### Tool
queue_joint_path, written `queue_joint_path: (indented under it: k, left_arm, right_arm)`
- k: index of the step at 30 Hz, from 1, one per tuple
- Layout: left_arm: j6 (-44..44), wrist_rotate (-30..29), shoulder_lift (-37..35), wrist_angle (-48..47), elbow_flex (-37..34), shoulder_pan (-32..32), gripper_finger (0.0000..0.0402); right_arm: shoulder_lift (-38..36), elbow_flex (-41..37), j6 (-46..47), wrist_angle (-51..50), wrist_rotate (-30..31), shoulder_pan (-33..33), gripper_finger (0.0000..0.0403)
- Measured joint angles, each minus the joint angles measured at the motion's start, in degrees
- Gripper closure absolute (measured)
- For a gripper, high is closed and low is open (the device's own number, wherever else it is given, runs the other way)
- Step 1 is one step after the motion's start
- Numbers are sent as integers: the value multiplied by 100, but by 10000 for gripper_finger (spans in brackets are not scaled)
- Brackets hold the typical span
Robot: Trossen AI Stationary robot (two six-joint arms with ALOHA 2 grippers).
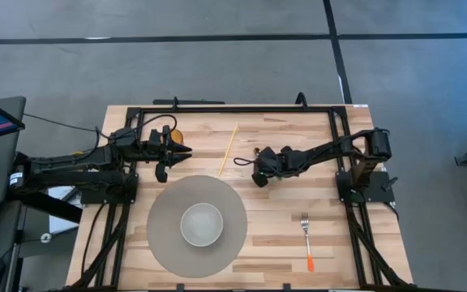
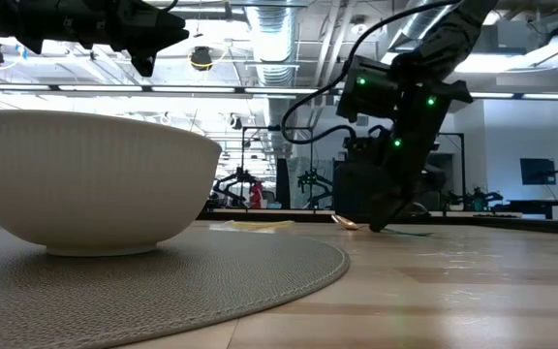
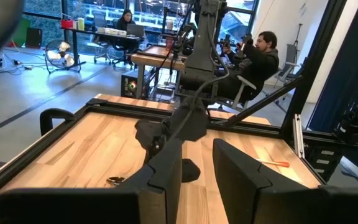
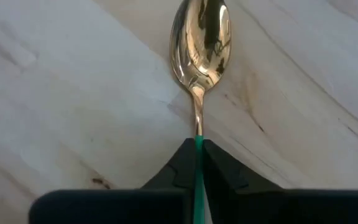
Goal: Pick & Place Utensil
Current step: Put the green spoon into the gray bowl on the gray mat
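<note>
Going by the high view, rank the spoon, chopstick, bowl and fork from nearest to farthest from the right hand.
1. Spoon: pinched by its green handle in the right hand.
2. Chopstick: just beyond, toward the left arm.
3. Bowl: on the round mat, toward the front edge.
4. Fork: orange-handled, front right; close to the bowl's distance, slightly farther.

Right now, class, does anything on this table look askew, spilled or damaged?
Nothing stands out. The bowl sits upright and centred on the round mat, the fork lies flat, and the right gripper pinches the spoon cleanly by its green handle.
</note>
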Motion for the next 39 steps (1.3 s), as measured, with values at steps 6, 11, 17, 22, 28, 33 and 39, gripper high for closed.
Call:
queue_joint_path:
  k: [6, 11, 17, 22, 28, 33, 39]
  left_arm:
    - [0, 0, 0, 1, 0, 1, 309]
    - [0, 0, 0, 1, 0, 0, 309]
    - [2, -2, 1, 24, 0, 1, 309]
    - [2, -2, 0, 80, 0, 2, 309]
    - [2, -2, 7, 90, 0, 2, 309]
    - [2, -2, 7, 87, 0, 1, 309]
    - [2, -2, 7, 91, 0, 1, 309]
  right_arm:
    - [-578, 245, -228, -628, -407, 256, 397]
    - [-1178, 808, -372, -1000, -666, 630, 398]
    - [-1072, 2143, -954, -970, -1339, 1324, 401]
    - [42, 3784, -1620, -1634, -1337, 1787, 401]
    - [1690, 5971, -2304, -3368, -2872, 1836, 400]
    - [2754, 7449, -2579, -4007, -3736, 1810, 397]
    - [3438, 8488, -2619, -5060, -3880, 1580, 396]
